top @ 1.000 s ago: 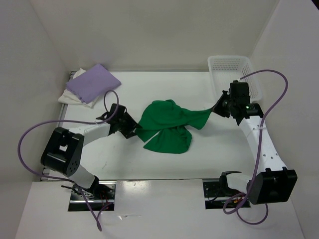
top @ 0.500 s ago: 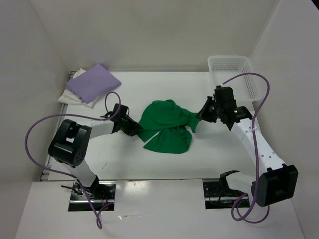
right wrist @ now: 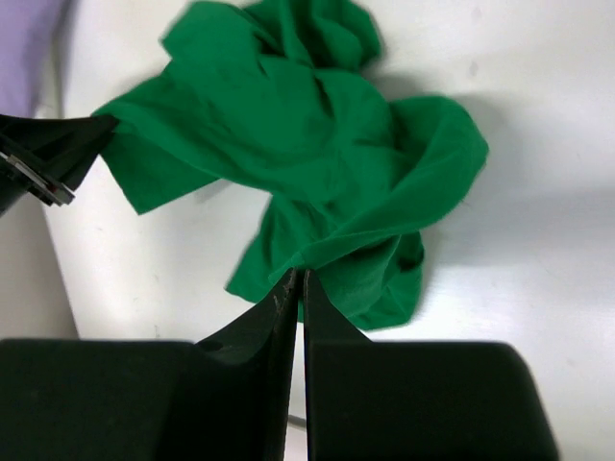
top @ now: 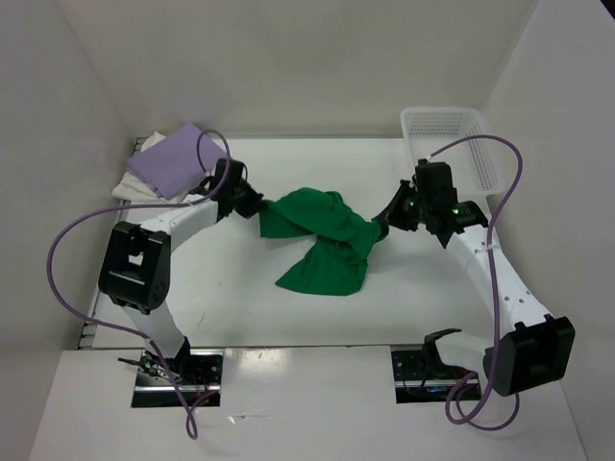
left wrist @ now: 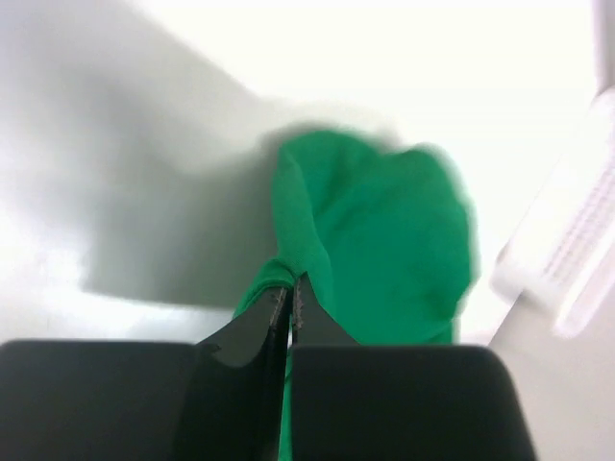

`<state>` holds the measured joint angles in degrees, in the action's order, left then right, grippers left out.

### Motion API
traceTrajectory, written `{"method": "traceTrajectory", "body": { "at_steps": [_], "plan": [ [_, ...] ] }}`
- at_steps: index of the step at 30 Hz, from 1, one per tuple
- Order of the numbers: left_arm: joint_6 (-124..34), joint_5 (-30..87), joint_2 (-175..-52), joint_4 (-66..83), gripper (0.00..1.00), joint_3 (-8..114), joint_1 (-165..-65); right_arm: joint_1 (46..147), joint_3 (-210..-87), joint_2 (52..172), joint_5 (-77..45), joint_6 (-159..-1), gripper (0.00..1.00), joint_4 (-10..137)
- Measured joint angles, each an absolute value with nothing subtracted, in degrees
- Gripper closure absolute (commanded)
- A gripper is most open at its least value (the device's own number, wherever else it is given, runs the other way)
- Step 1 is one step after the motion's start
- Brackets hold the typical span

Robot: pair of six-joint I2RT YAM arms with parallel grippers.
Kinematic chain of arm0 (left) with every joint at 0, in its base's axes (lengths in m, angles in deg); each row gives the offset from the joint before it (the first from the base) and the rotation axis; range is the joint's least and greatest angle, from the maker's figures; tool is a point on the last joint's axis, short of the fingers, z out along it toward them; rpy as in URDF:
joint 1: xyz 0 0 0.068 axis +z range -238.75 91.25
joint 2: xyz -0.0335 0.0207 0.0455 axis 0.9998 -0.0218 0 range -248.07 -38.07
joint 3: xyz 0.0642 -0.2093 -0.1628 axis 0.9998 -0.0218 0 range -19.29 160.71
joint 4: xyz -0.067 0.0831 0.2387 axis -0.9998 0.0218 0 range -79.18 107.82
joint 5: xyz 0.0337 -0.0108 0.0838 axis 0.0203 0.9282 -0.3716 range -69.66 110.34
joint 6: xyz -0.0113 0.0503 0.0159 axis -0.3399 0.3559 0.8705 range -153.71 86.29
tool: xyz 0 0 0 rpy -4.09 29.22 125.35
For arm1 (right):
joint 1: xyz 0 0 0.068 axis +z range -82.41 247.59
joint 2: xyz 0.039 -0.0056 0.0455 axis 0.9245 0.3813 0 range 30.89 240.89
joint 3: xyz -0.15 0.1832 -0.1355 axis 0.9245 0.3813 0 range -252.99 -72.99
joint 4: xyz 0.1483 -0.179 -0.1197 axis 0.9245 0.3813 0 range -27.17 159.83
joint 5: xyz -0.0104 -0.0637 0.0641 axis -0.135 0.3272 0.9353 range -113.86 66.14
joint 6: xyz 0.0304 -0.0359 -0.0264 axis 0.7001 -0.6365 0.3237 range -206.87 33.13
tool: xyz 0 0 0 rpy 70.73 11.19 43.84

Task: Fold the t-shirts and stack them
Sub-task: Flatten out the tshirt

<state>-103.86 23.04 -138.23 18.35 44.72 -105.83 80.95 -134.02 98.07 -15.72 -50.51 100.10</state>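
My left pincer (top: 256,210) and right pincer (top: 383,227) are both pinched tight on the green shirt (top: 323,252) (one at each end) — mid-table (top: 221,298). The white shirt (top: 130,186) is mostly hidden under the lilac shirt (top: 173,161).

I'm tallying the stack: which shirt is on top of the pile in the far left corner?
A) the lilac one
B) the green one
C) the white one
A: the lilac shirt lies folded on top of the white shirt, while the green shirt is crumpled at mid-table, away from the pile.
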Motion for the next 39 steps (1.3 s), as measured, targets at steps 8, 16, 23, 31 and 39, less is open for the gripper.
{"method": "traceTrajectory", "body": {
  "at_steps": [8,16,23,31,39],
  "plan": [
    [-86.79,14.71,-141.12,30.2,1.0,73.31,-101.39,80.34,-163.29,117.96,-14.41,-50.45,0.92,100.17],
    [-76.14,11.11,-137.34,33.06,0.98,92.83,-92.04,75.31,-223.35,141.54,-8.33,-47.39,0.92,99.14],
    [-72.47,8.79,-124.7,32.67,0.96,83.8,-89.81,75.2,-189.02,116.65,-4.44,-47.61,0.92,90.81],
    [-73.8,15.21,-118.54,31.91,0.96,60.61,-94.22,83.86,-151.66,112.17,-6.21,-49.29,0.9,88.93],
    [-74.7,21.18,-114.6,32.15,0.93,57.77,-102.46,90.05,-145.74,119.66,-8.07,-50.45,0.45,88.06]
  ]
}}
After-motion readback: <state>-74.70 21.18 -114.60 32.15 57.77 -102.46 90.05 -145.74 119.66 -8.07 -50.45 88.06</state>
